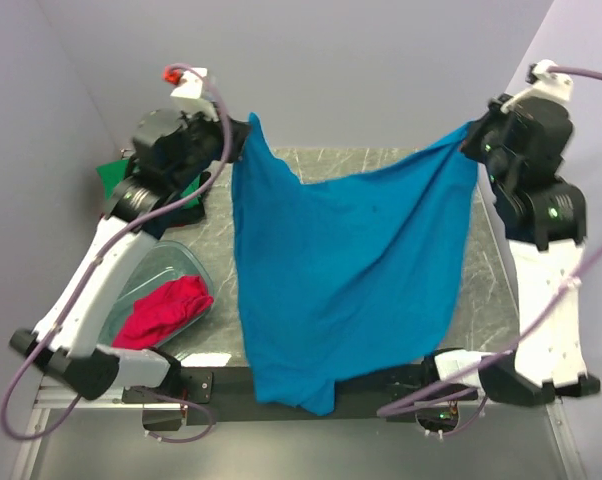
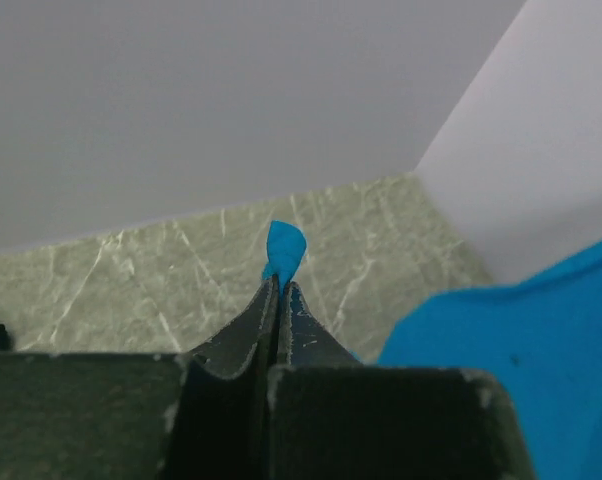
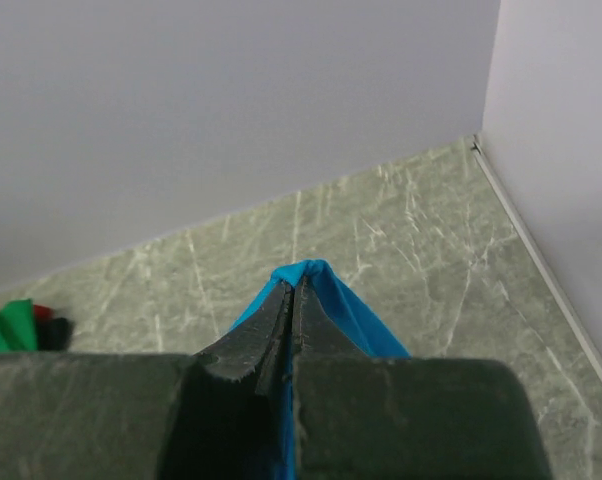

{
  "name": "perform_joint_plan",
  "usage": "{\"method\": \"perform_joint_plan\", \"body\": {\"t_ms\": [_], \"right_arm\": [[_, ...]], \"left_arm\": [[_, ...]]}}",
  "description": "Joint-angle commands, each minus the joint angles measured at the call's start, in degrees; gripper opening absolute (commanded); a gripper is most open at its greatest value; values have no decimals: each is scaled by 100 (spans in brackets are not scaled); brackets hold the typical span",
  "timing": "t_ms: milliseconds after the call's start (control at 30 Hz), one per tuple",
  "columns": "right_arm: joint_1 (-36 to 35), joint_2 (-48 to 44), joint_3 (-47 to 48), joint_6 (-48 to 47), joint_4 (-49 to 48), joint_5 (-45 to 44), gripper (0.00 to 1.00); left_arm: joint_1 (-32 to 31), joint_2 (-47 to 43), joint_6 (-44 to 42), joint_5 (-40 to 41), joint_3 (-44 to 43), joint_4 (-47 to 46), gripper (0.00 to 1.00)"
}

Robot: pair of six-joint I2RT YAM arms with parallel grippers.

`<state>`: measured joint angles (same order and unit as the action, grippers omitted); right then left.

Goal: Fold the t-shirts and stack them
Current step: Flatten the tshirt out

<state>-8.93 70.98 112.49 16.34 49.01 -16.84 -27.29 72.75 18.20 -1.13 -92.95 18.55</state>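
Observation:
A bright blue t-shirt (image 1: 346, 275) hangs spread in the air between my two arms, its lower edge drooping past the table's near edge. My left gripper (image 1: 243, 130) is shut on its upper left corner; a small blue tip (image 2: 284, 247) pokes out past the closed fingertips. At the upper right, my right gripper (image 1: 473, 135) is shut on the other corner, with blue cloth (image 3: 321, 280) wrapped over its fingertips. A magenta-red t-shirt (image 1: 164, 310) lies crumpled in the clear plastic bin (image 1: 151, 270) at the left. A green t-shirt (image 1: 111, 175) and something black beside it lie behind the left arm.
The marbled grey-green table (image 1: 381, 165) is closed in by grey walls at the back and both sides. The arm bases stand on a black bar (image 1: 371, 385) at the near edge. In the right wrist view green cloth (image 3: 6, 328) shows at far left.

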Motion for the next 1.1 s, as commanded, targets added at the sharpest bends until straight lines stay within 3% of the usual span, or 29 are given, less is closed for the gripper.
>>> {"method": "perform_joint_plan", "body": {"t_ms": [0,267,533,700,900,1067], "right_arm": [[93,116,536,-166,-656,-241,0],[119,118,854,-289,-718,-232,0],[128,-769,415,-333,-604,-153,0],[111,-1306,783,-272,-279,58,0],[119,-1534,1653,-237,205,102,0],[111,-1675,1523,-140,232,137,0]], "left_arm": [[31,98,-457,95,-750,-440,1],[31,-6,-493,-71,-1235,-413,1],[31,-1122,-62,-985,-708,-510,1],[31,-1903,289,-1284,-496,-642,1],[31,-2291,544,-1302,-891,-598,1],[31,-2116,694,-1487,-1261,-597,1]]}}
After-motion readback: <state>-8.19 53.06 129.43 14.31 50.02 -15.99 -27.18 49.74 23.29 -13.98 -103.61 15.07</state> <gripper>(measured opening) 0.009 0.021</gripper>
